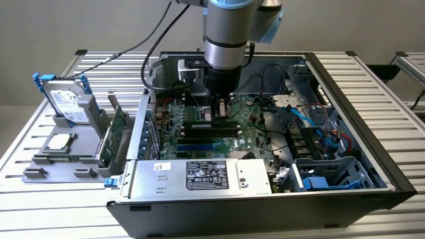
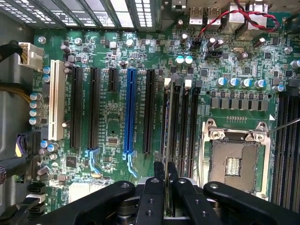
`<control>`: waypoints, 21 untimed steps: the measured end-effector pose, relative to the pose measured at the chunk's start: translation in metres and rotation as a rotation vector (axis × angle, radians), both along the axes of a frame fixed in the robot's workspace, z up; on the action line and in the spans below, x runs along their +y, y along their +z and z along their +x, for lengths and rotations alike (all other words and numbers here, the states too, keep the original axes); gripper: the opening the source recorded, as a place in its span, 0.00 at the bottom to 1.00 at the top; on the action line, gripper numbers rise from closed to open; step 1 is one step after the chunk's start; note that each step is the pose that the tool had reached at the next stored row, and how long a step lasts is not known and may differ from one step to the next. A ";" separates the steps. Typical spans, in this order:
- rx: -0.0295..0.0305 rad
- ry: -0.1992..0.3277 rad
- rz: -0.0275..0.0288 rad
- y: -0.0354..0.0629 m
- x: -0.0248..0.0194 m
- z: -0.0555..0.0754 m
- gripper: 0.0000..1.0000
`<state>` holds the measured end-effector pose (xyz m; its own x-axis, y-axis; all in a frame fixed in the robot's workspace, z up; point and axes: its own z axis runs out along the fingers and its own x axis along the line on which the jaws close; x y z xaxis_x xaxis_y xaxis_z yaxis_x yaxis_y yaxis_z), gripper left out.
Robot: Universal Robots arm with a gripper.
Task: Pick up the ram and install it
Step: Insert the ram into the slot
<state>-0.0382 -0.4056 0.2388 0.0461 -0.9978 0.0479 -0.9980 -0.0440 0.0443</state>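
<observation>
My gripper [image 1: 221, 110] reaches down inside the open computer case [image 1: 345, 99], just over the motherboard's memory slots [image 1: 211, 130]. In the wrist view its black fingers [image 2: 152, 197] stand almost together, shut on the ram [image 2: 167, 136]. The ram shows there as a thin strip seen edge-on, running along one memory slot [image 2: 174, 122] beside the CPU socket [image 2: 234, 159]. Whether it is pushed fully down into the slot I cannot tell. White slot latches [image 2: 167, 83] sit at the far end.
A silver hard drive with blue brackets [image 1: 66, 102] and a green expansion card [image 1: 116, 130] stand in a grey holder [image 1: 59, 154] at the exterior view's left. The power supply [image 1: 199, 174], blue cables [image 1: 312, 122] and a drive cage [image 1: 332, 172] crowd the case.
</observation>
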 end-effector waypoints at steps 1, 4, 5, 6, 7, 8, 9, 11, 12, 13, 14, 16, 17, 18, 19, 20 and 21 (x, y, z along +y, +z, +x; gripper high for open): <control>0.0001 0.000 0.0000 -0.0001 -0.0003 0.000 0.14; -0.0001 0.000 0.0001 -0.0004 -0.0008 0.002 0.14; -0.0001 0.000 0.0000 -0.0005 -0.0010 0.003 0.14; -0.0001 0.000 0.0000 -0.0007 -0.0012 0.003 0.14; -0.0001 0.000 -0.0001 -0.0011 -0.0013 0.004 0.14; -0.0001 0.000 -0.0001 -0.0017 -0.0013 0.004 0.14; -0.0002 0.000 -0.0001 -0.0026 -0.0012 0.004 0.14; -0.0003 0.000 -0.0001 -0.0055 -0.0012 0.004 0.14; -0.0002 0.000 0.0001 -0.0073 -0.0012 0.004 0.14; -0.0003 0.000 0.0005 -0.0091 -0.0012 0.004 0.14; -0.0003 0.000 0.0010 -0.0109 -0.0012 0.004 0.14; -0.0002 0.000 0.0015 -0.0128 -0.0012 0.004 0.14; -0.0002 0.000 0.0015 -0.0129 -0.0013 0.004 0.14; -0.0001 0.000 0.0017 -0.0129 -0.0012 0.004 0.14; -0.0001 0.000 0.0020 -0.0129 -0.0012 0.004 0.14; -0.0002 0.000 0.0024 -0.0130 -0.0010 0.004 0.14; -0.0002 0.000 0.0026 -0.0130 -0.0007 0.004 0.14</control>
<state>-0.0345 -0.4063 0.2258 0.0462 -0.9979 0.0453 -0.9981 -0.0442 0.0440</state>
